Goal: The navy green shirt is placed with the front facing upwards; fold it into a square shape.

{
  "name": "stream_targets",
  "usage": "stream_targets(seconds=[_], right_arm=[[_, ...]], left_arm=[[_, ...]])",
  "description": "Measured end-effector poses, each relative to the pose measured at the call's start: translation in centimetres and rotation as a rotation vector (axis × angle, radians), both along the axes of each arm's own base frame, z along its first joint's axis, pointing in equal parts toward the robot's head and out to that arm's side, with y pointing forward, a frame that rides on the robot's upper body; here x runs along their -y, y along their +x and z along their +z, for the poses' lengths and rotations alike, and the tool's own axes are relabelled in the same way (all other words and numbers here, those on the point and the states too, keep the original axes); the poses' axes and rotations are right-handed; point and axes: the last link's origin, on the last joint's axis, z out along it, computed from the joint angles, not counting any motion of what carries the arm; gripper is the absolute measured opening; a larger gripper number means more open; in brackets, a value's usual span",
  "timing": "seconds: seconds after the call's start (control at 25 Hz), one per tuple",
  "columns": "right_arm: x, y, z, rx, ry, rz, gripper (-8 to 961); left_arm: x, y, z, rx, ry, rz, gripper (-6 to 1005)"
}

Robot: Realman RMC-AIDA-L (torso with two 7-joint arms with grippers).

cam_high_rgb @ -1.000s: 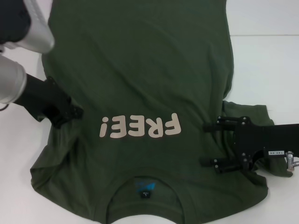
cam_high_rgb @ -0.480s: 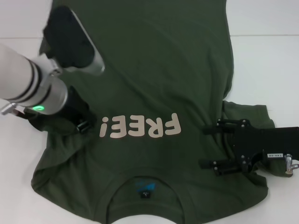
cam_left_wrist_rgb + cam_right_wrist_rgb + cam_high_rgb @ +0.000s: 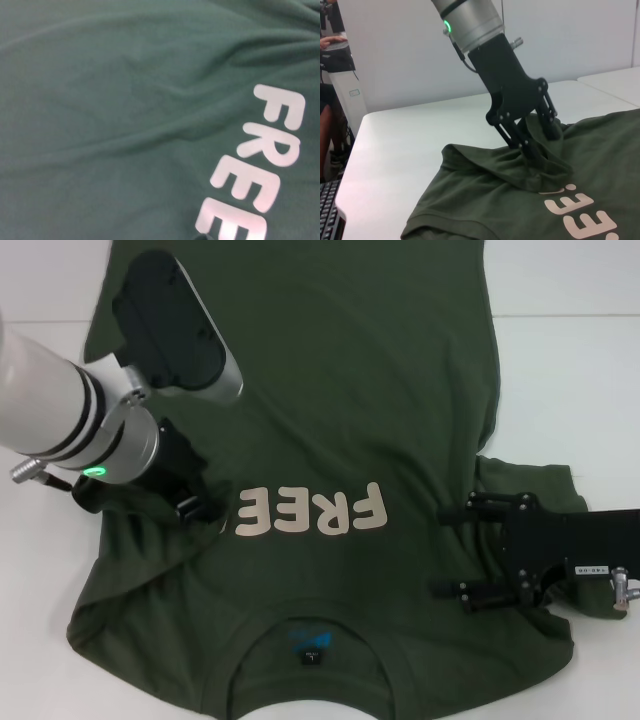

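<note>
At centre-left of the head frame, the left gripper (image 3: 205,508) is letting go of a fold of the navy green shirt (image 3: 330,390), which fills the middle, lettering up. At lower right, the right gripper (image 3: 452,551) rests spread apart on its sleeve.

The shirt (image 3: 330,400) runs off the top and bottom edges of the head view, hem cut off. A bunched fold under the left claw (image 3: 200,508) hides the lettering's (image 3: 310,512) last character. The neck label's (image 3: 311,644) print is too small to read.
</note>
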Motion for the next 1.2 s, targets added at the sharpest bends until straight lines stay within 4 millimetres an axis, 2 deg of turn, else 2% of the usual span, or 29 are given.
stream_targets(seconds=[0.2,0.36,0.48,0.68,0.8,1.08,1.2], right_arm=[[-0.1,0.0,0.1,0.003,0.003,0.002,911],[-0.1,0.0,0.1,0.004,0.004,0.003,911],[-0.1,0.0,0.2,0.003,0.005,0.003,911],[-0.2,0.0,0.3,0.002,0.013,0.000,911],[-0.4,-0.1,0.3,0.004,0.017,0.003,911],[-0.7,-0.3,0.4,0.008,0.023,0.010,911],[-0.9,-0.4,0.4,0.009,0.024,0.014,911]], left_arm=[[-0.1,0.0,0.9,0.005,0.048,-0.020,561],[-0.7,-1.2,2.3,-0.022,0.094,0.001,707],[-1.4,-2.4,4.0,-0.009,0.146,0.054,809],[-2.6,-4.2,6.8,0.084,0.251,0.209,867],[-3.0,-5.3,7.6,0.155,0.260,0.342,902],[-3.4,-7.1,7.9,0.280,0.251,0.609,937],[-3.6,-7.3,7.9,0.292,0.276,0.658,936]])
